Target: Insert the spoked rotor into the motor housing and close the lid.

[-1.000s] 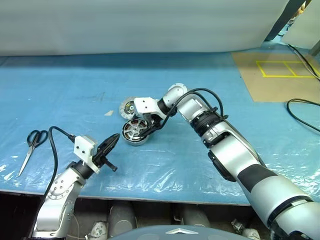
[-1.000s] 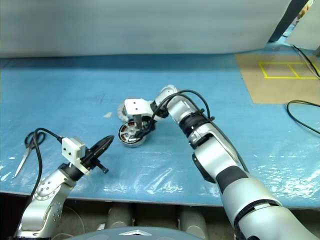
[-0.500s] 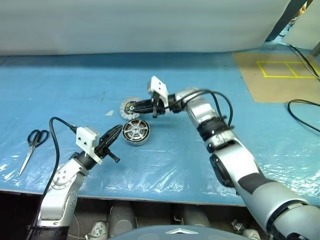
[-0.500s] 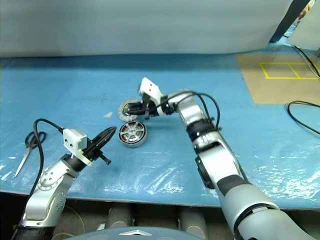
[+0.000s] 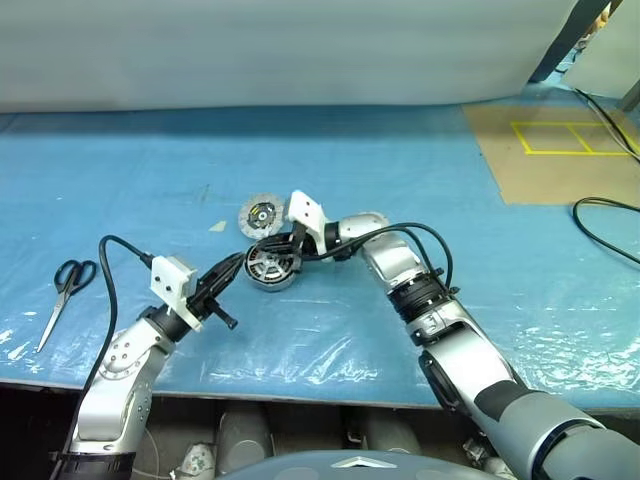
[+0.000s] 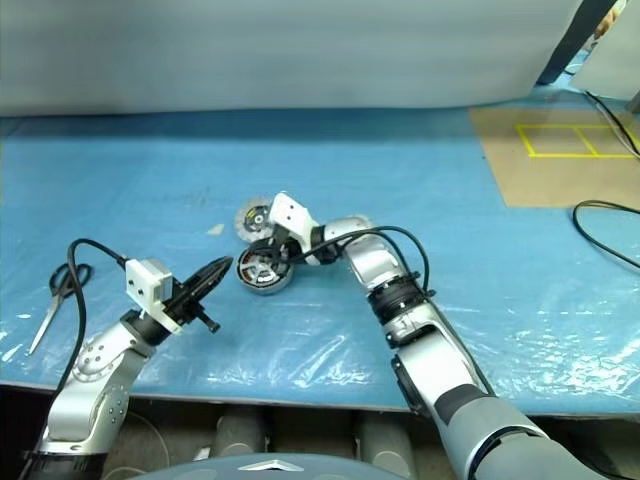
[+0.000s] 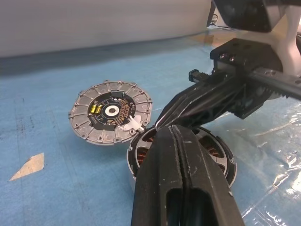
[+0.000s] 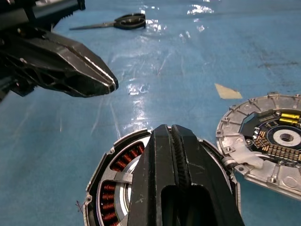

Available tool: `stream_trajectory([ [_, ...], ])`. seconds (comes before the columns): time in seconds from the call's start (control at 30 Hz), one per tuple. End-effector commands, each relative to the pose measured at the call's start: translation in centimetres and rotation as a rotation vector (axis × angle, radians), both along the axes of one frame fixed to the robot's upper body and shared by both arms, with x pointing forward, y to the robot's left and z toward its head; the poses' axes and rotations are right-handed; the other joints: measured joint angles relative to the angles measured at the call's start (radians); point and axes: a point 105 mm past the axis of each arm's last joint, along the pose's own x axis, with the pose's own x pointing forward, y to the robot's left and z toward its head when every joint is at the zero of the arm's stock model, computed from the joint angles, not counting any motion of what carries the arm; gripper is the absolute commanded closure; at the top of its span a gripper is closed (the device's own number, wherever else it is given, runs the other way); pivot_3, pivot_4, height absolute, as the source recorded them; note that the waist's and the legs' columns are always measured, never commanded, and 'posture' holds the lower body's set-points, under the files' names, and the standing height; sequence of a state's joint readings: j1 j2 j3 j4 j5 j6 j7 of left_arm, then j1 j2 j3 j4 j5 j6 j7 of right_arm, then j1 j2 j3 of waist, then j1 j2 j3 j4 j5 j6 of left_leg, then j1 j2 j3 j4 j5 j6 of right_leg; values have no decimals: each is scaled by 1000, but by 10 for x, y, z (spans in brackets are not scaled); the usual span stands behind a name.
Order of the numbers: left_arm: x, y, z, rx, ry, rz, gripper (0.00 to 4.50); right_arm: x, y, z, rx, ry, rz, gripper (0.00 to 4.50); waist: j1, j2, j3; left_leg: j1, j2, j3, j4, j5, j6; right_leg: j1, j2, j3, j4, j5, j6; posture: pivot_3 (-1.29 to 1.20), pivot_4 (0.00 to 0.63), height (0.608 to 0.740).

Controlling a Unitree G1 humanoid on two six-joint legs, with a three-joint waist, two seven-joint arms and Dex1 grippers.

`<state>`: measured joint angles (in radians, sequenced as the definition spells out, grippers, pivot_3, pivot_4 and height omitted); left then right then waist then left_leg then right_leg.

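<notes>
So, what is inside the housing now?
Inside the housing sit copper windings with the rotor's silver spokes over them. The shut right tool covers only part of the rotor, so the hub can be partly seen beside it.

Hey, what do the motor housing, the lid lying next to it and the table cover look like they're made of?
Motor housing: likely bare metal, with a silver-grey sheen; the orange-brown coils inside look like copper wire.
Lid: seemingly cast metal, matte grey with a ribbed rim; its dark centre with gold contacts suggests a circuit board.
Table cover: probably thin clear plastic film over blue, judging by the wrinkles and glare.
</notes>
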<state>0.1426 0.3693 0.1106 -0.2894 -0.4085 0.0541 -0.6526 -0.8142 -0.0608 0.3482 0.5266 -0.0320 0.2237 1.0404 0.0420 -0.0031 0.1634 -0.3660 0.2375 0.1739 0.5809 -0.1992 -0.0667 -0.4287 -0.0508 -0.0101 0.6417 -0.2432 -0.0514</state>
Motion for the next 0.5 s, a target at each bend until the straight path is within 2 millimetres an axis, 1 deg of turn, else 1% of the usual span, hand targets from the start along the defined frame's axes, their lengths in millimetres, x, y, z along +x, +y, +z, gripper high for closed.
stream_trajectory([
  [0.03, -1, 0, 7, 1, -29, -4, 4500, -4, 6, -15, -75, -31, 14, 4462, 0, 0, 0, 0, 0, 0, 0, 0, 0, 0, 0, 0, 0, 0, 0, 0, 150, 740],
  [0.13, -2, 0, 8, 3, -29, -3, 4500, -7, 2, -28, -126, -30, 17, 4462, -1, 0, 0, 3, 0, 0, 0, 0, 0, 2, 0, 0, 0, 0, 0, 0, 150, 740],
  [0.27, -2, 1, 8, 5, -29, -3, 4500, -9, -5, -36, -156, 11, 16, 4462, 0, 0, 0, 9, 0, 0, -1, 0, 0, 8, 0, 1, 0, 0, 0, 0, 150, 740],
  [0.33, -1, 1, 7, 5, -30, -6, 4500, -10, -10, -41, -153, 59, 3, 4462, 0, 0, 0, 12, -1, 0, -1, 0, 0, 10, 0, 1, 0, 0, 0, 0, 150, 740],
  [0.43, 0, 2, 7, 6, -31, -7, 4500, -8, -12, -33, -35, 163, -49, 4462, 2, 0, 0, 16, -1, 0, -2, -1, 2, 14, -1, 2, -1, 0, 0, 0, 150, 740],
  [0.5, 0, 2, 6, 8, -29, -11, 4500, -7, -8, -12, 96, 211, -57, 4462, 2, 0, 0, 16, -2, 0, -2, -2, 3, 14, -1, 2, -1, 0, 0, 0, 150, 740],
])
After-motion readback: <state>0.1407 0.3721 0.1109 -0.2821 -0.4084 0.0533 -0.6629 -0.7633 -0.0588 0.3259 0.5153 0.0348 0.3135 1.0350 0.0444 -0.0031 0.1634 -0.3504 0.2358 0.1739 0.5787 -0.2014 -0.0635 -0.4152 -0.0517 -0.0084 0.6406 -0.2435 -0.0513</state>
